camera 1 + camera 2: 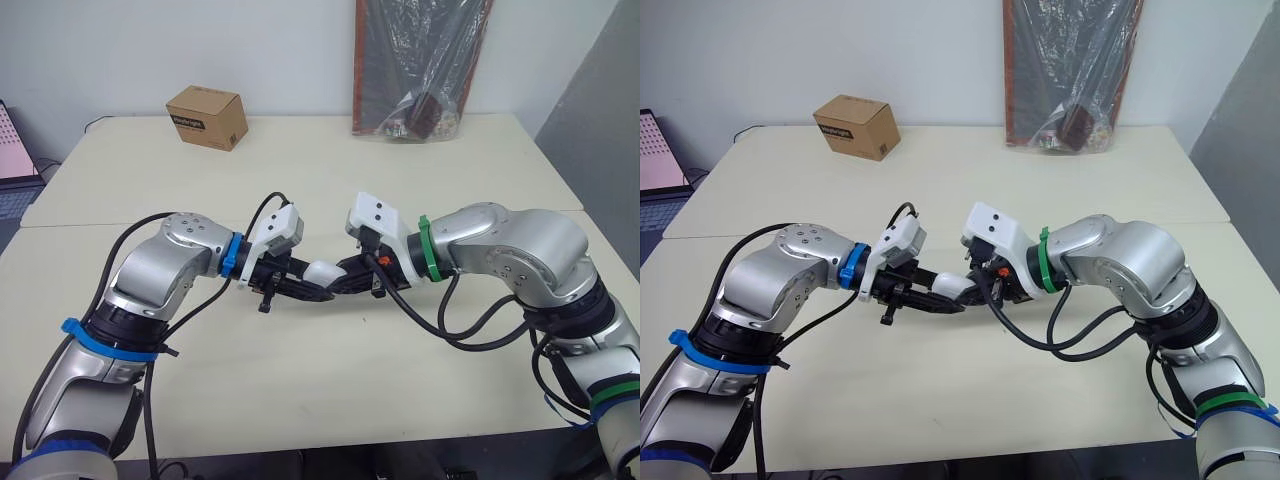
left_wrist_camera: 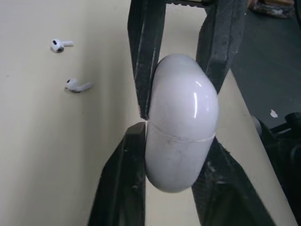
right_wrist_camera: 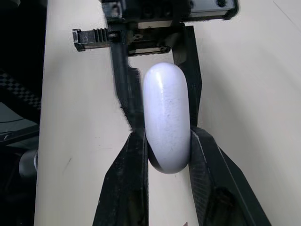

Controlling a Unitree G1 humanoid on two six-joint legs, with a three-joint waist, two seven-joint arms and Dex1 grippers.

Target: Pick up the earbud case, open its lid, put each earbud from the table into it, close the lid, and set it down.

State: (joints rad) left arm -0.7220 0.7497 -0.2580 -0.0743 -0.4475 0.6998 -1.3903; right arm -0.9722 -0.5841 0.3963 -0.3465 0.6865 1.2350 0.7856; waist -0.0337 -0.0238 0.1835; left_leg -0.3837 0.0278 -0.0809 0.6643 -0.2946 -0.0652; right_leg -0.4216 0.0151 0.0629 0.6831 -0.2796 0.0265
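earbud case (image 1: 322, 272) — long axis runs hand to hand | left hand (image 2: 176, 141), right hand (image 3: 167, 134) each clamp one end | lid shut

Left tool (image 2: 175, 134) and right tool (image 3: 168, 133) meet tip-to-tip — both clamped.

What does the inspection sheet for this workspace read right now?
Surface: cream table, two tops butted together.
Job's things: earbud case, lid closed, held between the grippers; one earbud and another earbud lying loose.
Clutter: cardboard box and plastic bag at the far edge.
Grippers: left gripper and right gripper both shut on the case, from opposite ends.
Cables: black cables off both forearms.
Surroundings: white wall, screen at left.
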